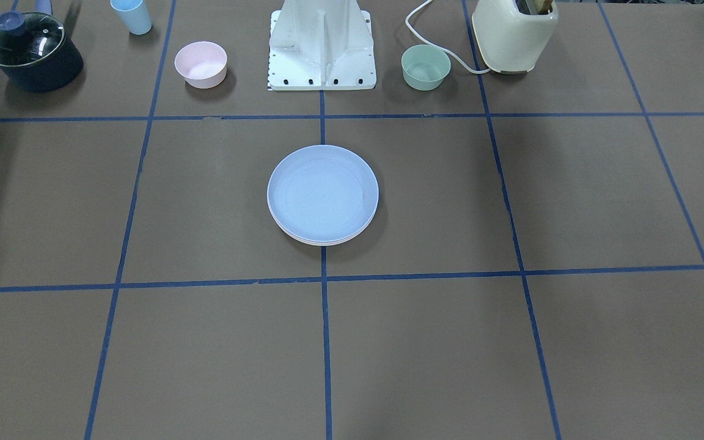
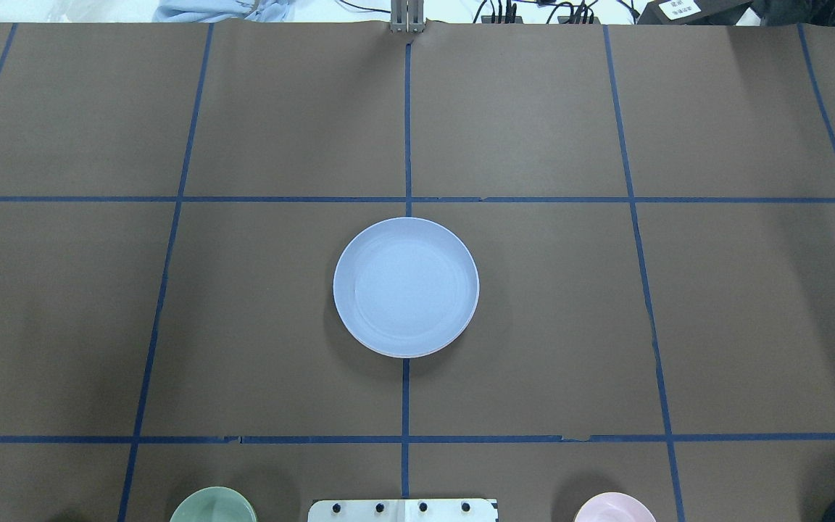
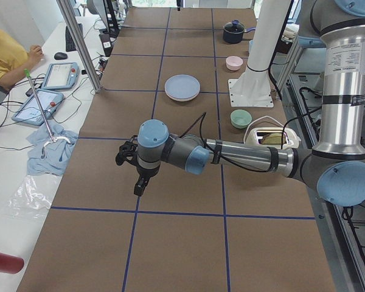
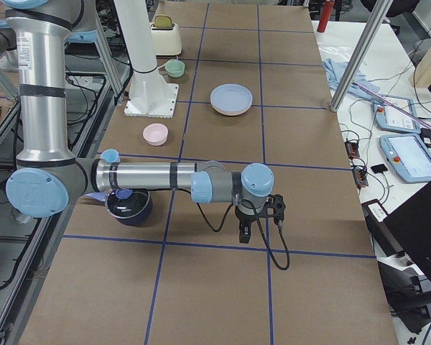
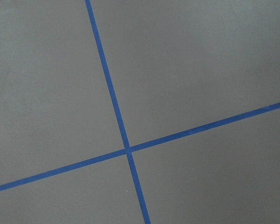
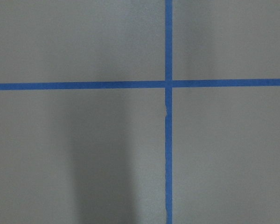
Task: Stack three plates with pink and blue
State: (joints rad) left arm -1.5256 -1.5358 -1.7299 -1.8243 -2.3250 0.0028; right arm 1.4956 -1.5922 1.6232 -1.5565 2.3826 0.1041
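We see the plates [image 1: 322, 194] stacked mid-table [image 1: 511, 342], light blue on top. The left gripper [image 3: 140, 187] and right gripper [image 4: 246, 233] hang well apart from them, far left and far right; we cannot tell whether their fingers are apart or together.

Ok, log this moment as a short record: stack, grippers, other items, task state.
stack: blue plate on top, pale rims of plates beneath showing at its edge; table centre
left gripper: over bare table, well away from the stack
right gripper: likewise, toward the other end
jaws: cannot tell, side views only
other items: pink bowl, green bowl, pot, cup, toaster, all along the robot's side
task state: looks stacked
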